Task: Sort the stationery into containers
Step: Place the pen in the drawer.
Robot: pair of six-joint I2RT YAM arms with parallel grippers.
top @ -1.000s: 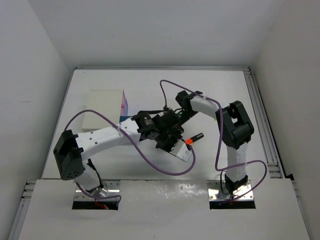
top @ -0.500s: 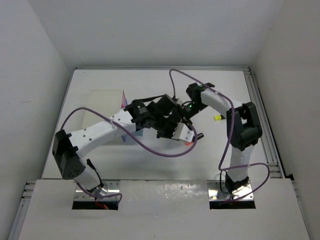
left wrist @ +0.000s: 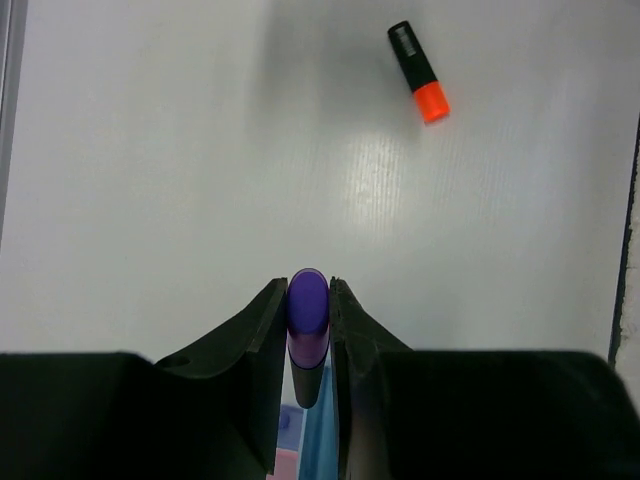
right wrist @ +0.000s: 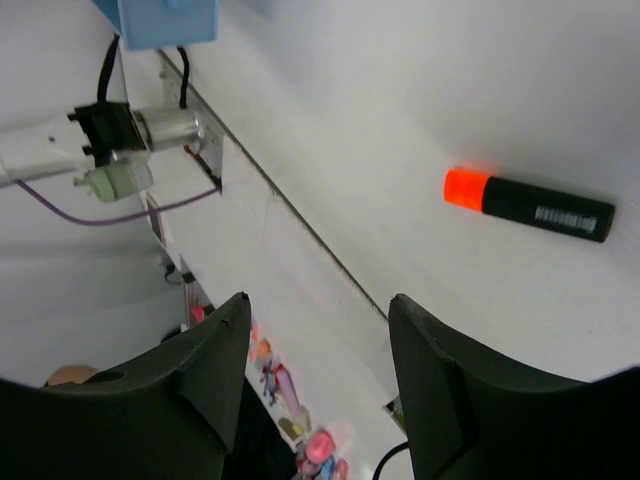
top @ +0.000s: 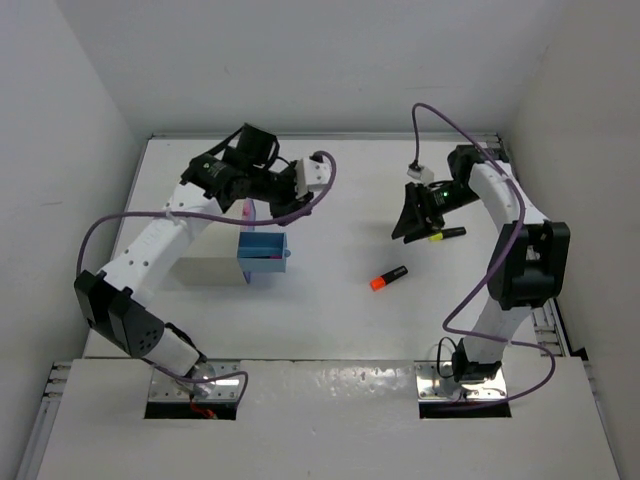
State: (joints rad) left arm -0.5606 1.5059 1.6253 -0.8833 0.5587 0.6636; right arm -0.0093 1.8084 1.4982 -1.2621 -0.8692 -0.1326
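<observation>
Now well apart — left jaws on half-hidden purple highlighter (left wrist: 307, 302), right jaws agape.

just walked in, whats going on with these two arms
The two arms are sorting stationery. The left gripper is shut on a purple-capped highlighter, held up near the pulled-out light blue drawer and not yet dropped in. The right gripper is open and empty, close to a yellow-capped highlighter. An orange-capped highlighter lies loose on the table.
</observation>
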